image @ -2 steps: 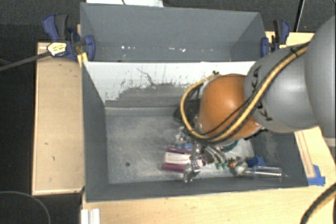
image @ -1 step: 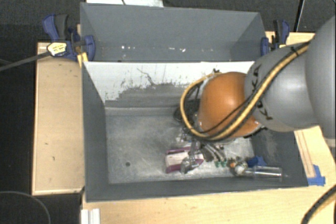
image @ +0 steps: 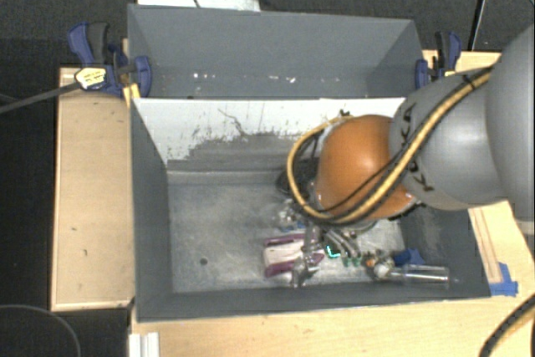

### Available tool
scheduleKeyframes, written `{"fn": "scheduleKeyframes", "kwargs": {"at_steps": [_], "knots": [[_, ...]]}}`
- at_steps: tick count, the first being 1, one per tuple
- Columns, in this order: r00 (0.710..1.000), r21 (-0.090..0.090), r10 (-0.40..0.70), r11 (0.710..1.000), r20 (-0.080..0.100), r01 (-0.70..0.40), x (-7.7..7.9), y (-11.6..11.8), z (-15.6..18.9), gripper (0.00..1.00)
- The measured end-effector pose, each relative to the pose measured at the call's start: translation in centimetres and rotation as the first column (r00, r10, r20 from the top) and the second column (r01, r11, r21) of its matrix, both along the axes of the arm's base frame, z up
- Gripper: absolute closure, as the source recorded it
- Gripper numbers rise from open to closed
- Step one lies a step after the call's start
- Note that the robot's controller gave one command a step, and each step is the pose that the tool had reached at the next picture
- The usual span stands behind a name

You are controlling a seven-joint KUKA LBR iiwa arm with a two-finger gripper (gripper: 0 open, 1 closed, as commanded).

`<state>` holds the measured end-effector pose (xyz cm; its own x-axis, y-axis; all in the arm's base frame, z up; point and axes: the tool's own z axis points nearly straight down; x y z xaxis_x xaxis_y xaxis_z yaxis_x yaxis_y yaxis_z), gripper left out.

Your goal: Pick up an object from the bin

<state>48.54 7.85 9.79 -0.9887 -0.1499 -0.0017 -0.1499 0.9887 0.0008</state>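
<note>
My gripper (image: 308, 253) is low in the bin, near the front wall and right of the middle, below the arm's orange cover. Right beside it on the left lies a small maroon and white packet-like thing (image: 281, 255), touching or nearly touching the gripper. A small green and white item (image: 337, 252) sits just to the gripper's right. Farther right lies a blue and silver pen-like thing (image: 415, 268) along the front wall. Whether anything is in the gripper is hidden.
The arm and its orange cover hang over the bin's right half, with cables looped around the cover. A few small bits lie under the cover at the gripper's back. The left half of the bin floor is bare grey metal.
</note>
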Motion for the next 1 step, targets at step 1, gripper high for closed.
{"fn": "scheduleKeyframes", "kwargs": {"at_steps": [1], "knots": [[0.996, 0.002, -0.085, 0.996, 0.009, 0.085, -0.3, 0.47, -2.52, 0.0]]}}
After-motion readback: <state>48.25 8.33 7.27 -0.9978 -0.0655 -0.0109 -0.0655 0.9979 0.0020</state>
